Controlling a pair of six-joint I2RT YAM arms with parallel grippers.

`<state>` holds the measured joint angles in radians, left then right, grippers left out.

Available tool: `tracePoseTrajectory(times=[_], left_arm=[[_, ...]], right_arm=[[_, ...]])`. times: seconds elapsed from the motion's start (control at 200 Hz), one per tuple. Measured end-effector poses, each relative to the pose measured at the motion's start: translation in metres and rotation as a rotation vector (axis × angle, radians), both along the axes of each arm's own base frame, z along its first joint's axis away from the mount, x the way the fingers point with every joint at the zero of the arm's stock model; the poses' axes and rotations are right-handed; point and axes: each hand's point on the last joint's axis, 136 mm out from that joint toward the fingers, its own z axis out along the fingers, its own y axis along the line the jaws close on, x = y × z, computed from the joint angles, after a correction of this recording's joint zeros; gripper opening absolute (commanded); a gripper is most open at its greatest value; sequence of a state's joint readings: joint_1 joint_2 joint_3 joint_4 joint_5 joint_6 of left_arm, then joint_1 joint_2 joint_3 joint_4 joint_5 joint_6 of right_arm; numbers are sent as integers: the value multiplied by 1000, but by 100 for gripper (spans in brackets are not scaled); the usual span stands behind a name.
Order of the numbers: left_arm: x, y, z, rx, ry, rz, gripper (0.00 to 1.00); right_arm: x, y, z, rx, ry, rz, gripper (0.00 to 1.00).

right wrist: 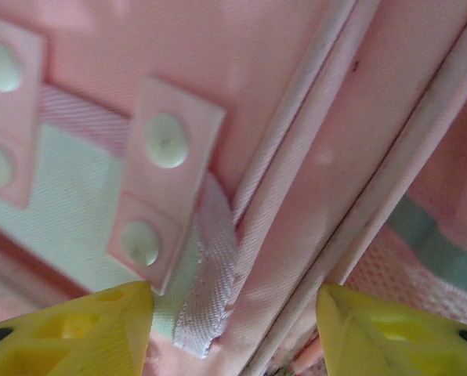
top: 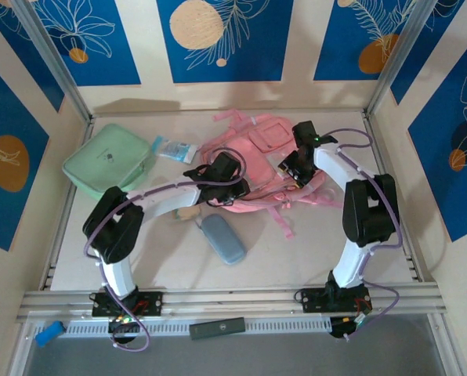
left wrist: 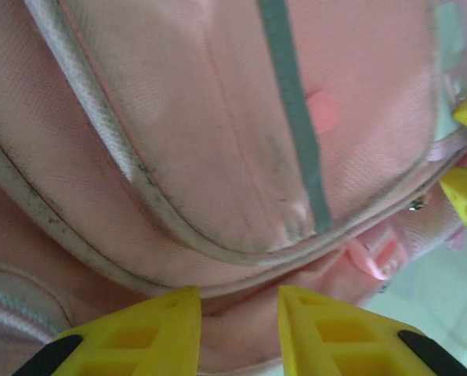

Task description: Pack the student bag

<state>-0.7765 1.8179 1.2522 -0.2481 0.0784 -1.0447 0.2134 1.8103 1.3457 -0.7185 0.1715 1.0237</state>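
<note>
showing the student bag [top: 266,139] lying crumpled on the table [top: 320,251], toward the far edge and right of centre, pink straps trailing toward the near edge. closing in on it from both sides with the left gripper [top: 235,182] and the right gripper [top: 291,168]. holding the left fingers [left wrist: 139,333] slightly parted against a piped seam, pinching or not being impossible to tell. spreading the right fingers [right wrist: 77,329] wide astride a piped edge beside a snap tab [right wrist: 167,180], any clamping likewise being unclear. leaving a mint green case [top: 108,160] lying near the far left corner.
</note>
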Motion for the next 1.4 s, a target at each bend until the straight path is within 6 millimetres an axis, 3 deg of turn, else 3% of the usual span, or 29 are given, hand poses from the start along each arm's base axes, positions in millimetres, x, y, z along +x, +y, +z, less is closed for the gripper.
tracePoseTrajectory(times=[0.245, 0.5, 0.68, 0.835, 0.985, 1.21, 1.401], left_arm=[[-2, 6, -18, 69, 13, -23, 29], [-1, 11, -21, 103, 1, -32, 29], [2, 16, -22, 125, -12, -34, 30], [5, 22, -23, 160, -30, -42, 30], [14, 30, -23, 188, -48, -49, 30], [45, 41, -33, 215, -74, -66, 33], [78, 41, -26, 236, -134, -92, 36]], right_arm=[[13, -4, -6, -20, 15, -3, 59], [18, -3, -17, -49, 2, 37, 73], [28, -1, -19, -21, -48, 60, 48], [29, -3, -15, -8, -104, 80, 17], [26, -9, -8, 32, -153, 52, 2], [-3, -8, -4, 92, -205, 42, 0], [-38, 0, 1, 101, -232, 19, 0]])
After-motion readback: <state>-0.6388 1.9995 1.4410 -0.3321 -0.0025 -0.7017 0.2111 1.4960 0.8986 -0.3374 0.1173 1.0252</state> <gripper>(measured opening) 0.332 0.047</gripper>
